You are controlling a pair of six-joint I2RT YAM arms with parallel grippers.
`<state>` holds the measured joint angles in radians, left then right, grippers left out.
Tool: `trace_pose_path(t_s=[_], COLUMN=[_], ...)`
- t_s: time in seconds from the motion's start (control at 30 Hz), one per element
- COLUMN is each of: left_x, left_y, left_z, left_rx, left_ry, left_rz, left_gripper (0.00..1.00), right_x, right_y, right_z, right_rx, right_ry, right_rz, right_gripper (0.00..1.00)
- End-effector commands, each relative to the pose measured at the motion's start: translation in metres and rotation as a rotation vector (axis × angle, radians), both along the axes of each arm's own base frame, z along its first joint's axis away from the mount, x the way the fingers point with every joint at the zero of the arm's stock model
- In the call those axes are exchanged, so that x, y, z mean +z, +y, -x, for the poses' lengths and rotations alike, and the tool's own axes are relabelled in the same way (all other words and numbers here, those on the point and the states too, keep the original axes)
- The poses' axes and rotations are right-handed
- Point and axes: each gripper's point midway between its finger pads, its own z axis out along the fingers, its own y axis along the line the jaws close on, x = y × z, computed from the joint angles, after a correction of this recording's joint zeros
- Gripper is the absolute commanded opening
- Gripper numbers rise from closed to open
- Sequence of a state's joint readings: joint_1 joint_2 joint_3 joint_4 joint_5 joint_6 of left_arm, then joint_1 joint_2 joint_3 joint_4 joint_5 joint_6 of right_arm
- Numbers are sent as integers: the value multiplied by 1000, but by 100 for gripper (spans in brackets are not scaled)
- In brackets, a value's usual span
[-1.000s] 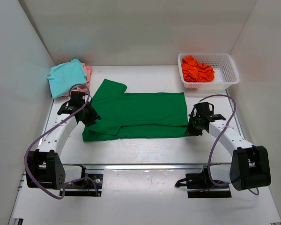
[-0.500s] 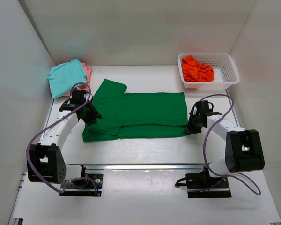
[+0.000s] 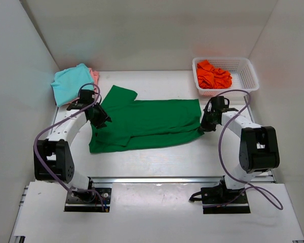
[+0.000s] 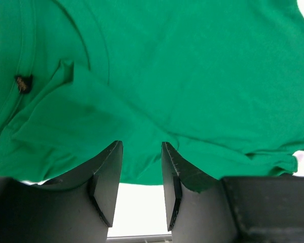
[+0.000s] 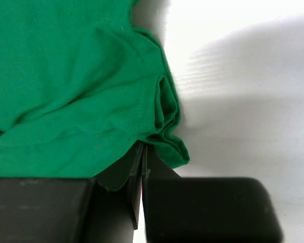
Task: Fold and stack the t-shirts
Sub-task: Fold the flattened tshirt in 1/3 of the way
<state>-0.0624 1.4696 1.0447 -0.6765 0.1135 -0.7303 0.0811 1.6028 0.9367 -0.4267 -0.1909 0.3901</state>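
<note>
The dark green t-shirt lies spread on the table, folded lengthwise, with its collar at the left. My left gripper is open at the collar end. In the left wrist view the left gripper has bare table between its fingers and the green cloth just past the tips. My right gripper is shut on the shirt's near right hem corner, where the cloth bunches at the right gripper tips. The teal t-shirt lies on the pale pink one at the far left. The orange t-shirt is crumpled in the basket.
The white mesh basket stands at the far right corner. White walls close in the table on the left, right and back. A metal rail runs across the table in front of the arm bases.
Both grippers have moved away from the near edge. The right one has drawn the shirt's near right corner up and inward, so the near hem now slants.
</note>
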Motion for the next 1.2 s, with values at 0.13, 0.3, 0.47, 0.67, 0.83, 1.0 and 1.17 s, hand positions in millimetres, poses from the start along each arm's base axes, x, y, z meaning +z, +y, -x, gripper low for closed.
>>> trace_pose_path(t_s=[0.13, 0.3, 0.47, 0.67, 0.83, 1.0, 1.17], left_x=[17, 14, 12, 17, 18, 23, 24], left_y=[-1, -2, -1, -1, -5, -10, -10], left_z=[-31, -36, -36, -33, -30, -33, -35], left_rx=[7, 7, 9, 3, -2, -13, -19], left_ry=[-65, -62, -58, -68, -69, -88, -86], left_rz=[32, 44, 40, 43, 58, 72, 61], left_gripper=[48, 48, 48, 49, 48, 48, 48], right_x=[-11, -24, -37, -26, 11, 35, 28], right_y=[-9, -16, -17, -16, -22, -21, -11], right_z=[32, 57, 82, 107, 102, 87, 64], right_rx=[-44, -51, -29, 1, -20, -7, 11], right_ry=[114, 158, 230, 280, 222, 152, 78], right_rz=[1, 0, 16, 45, 74, 87, 61], right_gripper=[0, 0, 0, 0, 1, 0, 0])
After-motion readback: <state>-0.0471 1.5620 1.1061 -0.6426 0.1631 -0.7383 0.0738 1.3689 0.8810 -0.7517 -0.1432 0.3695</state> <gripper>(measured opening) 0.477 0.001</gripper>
